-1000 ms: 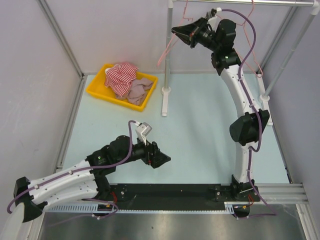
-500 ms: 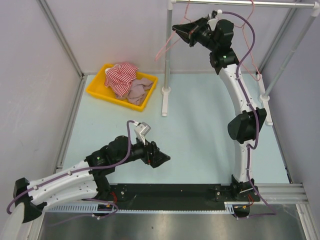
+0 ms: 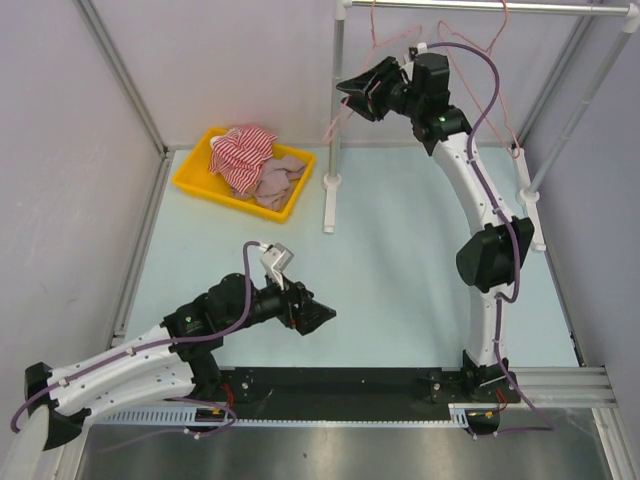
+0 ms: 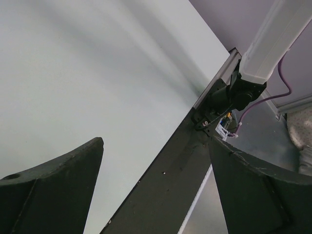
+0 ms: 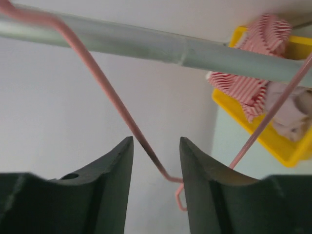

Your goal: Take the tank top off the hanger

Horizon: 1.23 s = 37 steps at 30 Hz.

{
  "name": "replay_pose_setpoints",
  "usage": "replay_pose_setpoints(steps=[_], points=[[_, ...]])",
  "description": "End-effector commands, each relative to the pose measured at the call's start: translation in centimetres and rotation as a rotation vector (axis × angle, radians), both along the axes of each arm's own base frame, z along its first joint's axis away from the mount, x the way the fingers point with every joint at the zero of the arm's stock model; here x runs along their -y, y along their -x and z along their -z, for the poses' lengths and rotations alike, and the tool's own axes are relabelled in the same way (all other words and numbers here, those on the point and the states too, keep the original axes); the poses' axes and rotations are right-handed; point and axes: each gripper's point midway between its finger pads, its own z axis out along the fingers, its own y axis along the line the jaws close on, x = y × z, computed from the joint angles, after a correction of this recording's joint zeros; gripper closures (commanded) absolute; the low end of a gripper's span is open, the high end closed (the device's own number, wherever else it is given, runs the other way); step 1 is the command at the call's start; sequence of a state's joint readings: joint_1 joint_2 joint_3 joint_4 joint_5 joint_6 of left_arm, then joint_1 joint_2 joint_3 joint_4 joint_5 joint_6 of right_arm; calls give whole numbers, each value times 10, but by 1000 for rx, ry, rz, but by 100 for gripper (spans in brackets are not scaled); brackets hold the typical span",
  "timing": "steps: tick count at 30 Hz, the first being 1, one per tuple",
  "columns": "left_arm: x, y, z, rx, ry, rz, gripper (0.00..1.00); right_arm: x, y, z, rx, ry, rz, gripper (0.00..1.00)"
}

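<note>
right gripper [image 5: 156,146]: only my finger tips show in wrist view, rest cut by btm edge.
hanger [image 5: 97,79]: wire drops betw my right tips; can't tell if it touches either. lower bend dark + blurred. top view: wire too thin, partly behind my claw.
rail [image 5: 195,52]: both ends cut off in wrist view.
tank top [image 5: 246,87]: crumpled in bin, middle hidden behind rail; straps unreadable.
bin [image 5: 253,131]: right part cut by pic edge.
other cloth [image 5: 292,113]: blurred, cut at right edge.
left gripper [image 4: 156,146]: my finger bases cut by btm edge.
</note>
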State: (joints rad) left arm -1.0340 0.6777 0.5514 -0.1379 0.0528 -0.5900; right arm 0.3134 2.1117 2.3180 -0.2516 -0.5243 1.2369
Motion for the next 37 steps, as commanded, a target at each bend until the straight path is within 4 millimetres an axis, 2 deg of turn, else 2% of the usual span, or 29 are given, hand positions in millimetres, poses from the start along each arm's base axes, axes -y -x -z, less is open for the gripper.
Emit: replay_pose_setpoints(steps=[1, 5, 7, 8, 9, 11, 12, 13, 16, 17, 18, 19, 20, 21, 22, 23, 24, 25, 26, 27, 28, 29, 30, 31, 33, 34, 35, 36, 37], points=[[-5, -2, 0, 34, -17, -13, 6, 18, 41, -15, 110, 210, 39, 44], [-8, -3, -5, 51, -17, -22, 6, 30, 68, 8, 97, 416, 47, 13], [-10, -4, -6, 55, -22, -30, 6, 40, 80, 16, 121, 532, 59, 5], [-11, -4, -6, 55, -22, -30, 6, 46, 90, 31, 83, 606, 55, 0], [-11, -4, -6, 57, -25, -31, 6, 61, 96, 29, 118, 704, 110, 0], [-13, -5, -5, 53, -26, -41, 5, 69, 118, 59, 69, 867, 108, 0], [-14, -8, -4, 57, -31, -60, 5, 91, 126, 55, 91, 969, 184, 0], [-15, -8, -4, 51, -27, -68, 5, 93, 142, 86, 35, 1065, 150, 0], [-19, -11, -1, 28, -14, -110, 5, 118, 175, 96, 48, 1206, 222, 0], [-21, -15, 0, 24, -10, -138, 5, 112, 195, 130, 22, 1271, 161, 0], [-24, -15, -2, 24, 8, -152, 4, 113, 206, 143, 26, 1306, 160, 0], [-26, -15, 3, 1, 16, -171, 4, 110, 222, 133, 69, 1245, 186, 0], [-27, -17, 3, 2, 30, -188, 3, 99, 247, 173, 60, 1287, 92, 0], [-31, -18, 2, 3, 52, -207, 3, 93, 260, 181, 81, 1254, 71, 0], [-33, -18, 10, -19, 60, -224, 2, 84, 268, 164, 154, 1130, 97, 0], [-34, -19, 13, -24, 70, -236, 2, 77, 281, 173, 165, 1065, 78, 0], [-35, -21, 12, -21, 98, -251, 2, 68, 304, 211, 141, 1035, -19, 0], [-37, -19, 23, -37, 108, -257, 1, 54, 307, 210, 186, 921, -12, 0], [-36, -20, 21, -29, 144, -259, 1, 55, 319, 197, 207, 779, 14, 0], [-37, -20, 25, -31, 158, -262, 1, 60, 332, 247, 162, 790, -2, 0], [-38, -18, 38, -48, 164, -264, 1, 56, 329, 237, 198, 668, 52, 0], [-37, -19, 34, -43, 208, -267, 1, 62, 334, 229, 211, 569, 85, 0], [-37, -18, 39, -46, 222, -268, 1, 71, 342, 272, 159, 571, 86, 0], [-38, -16, 52, -63, 229, -265, 0, 70, 342, 265, 181, 490, 103, 0], [-37, -14, 54, -59, 281, -256, 1, 78, 348, 267, 182, 396, 128, 0], [-37, -10, 71, -92, 287, -247, 1, 81, 352, 288, 171, 392, 122, 0], [-35, -9, 56, -73, 374, -229, 1, 81, 356, 290, 181, 359, 110, 0], [-35, -5, 65, -83, 397, -214, 1, 81, 360, 283, 172, 275, 113, 0], [-34, 1, 83, -117, 421, -194, 1, 82, 365, 292, 157, 257, 95, 0]])
